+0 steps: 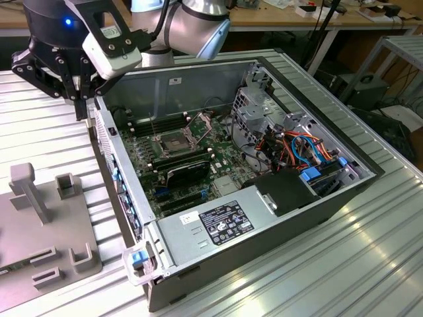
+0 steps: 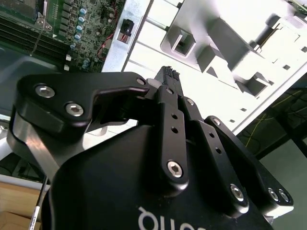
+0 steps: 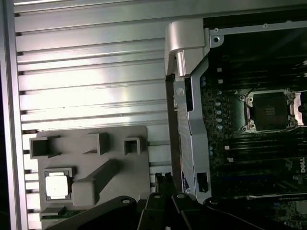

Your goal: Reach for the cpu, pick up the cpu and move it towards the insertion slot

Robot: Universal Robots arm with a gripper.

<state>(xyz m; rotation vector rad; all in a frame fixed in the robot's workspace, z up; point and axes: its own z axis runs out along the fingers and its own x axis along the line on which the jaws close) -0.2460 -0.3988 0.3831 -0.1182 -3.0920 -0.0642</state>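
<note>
The arm [image 1: 198, 26] holds its end effector [image 1: 80, 105] pointing down, jaws closed together.

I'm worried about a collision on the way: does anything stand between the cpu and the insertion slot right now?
Yes. The cpu lies in a pocket of the gray fixture. The computer case's side wall rises between it and the insertion slot on the board inside. The slot's dark centre is uncovered.

Cpu [image 3: 57, 186] on fixture [image 3: 135, 188] beside computer case [image 3: 189, 120]
</note>
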